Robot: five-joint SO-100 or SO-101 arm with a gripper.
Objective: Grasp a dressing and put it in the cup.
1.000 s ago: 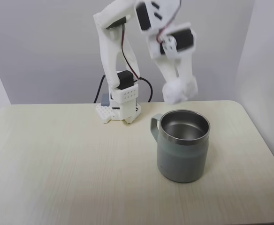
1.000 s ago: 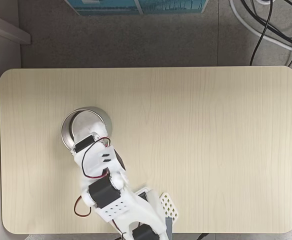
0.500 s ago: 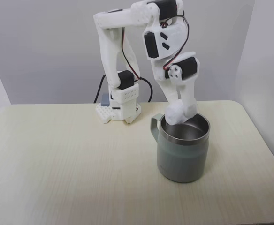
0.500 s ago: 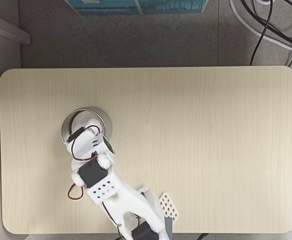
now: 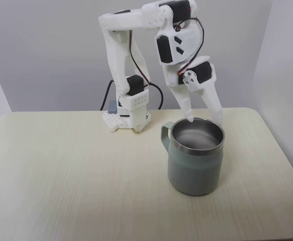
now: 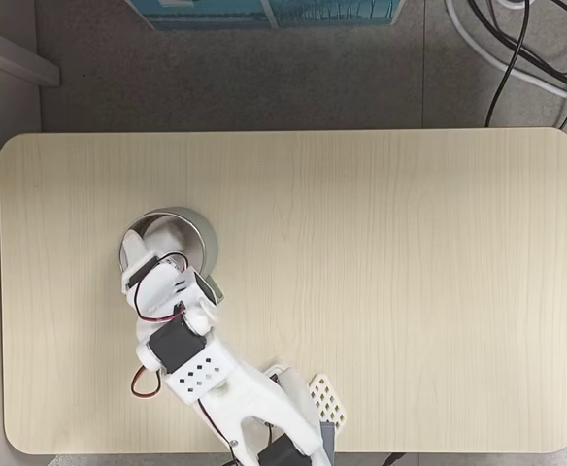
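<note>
My gripper (image 5: 205, 120) hangs spread and empty over the cup (image 5: 195, 156)
Side-on, the cup's handle points left; from above, my arm hides its interior, so I cannot tell where the dressing lies

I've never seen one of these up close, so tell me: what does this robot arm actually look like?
The arm is chunky white plastic segments joined by black boxy motors. Thin red and black wires loop between the joints, and a thicker black cable runs behind its perforated white base. The gripper ends in two tapering white fingers.
</note>
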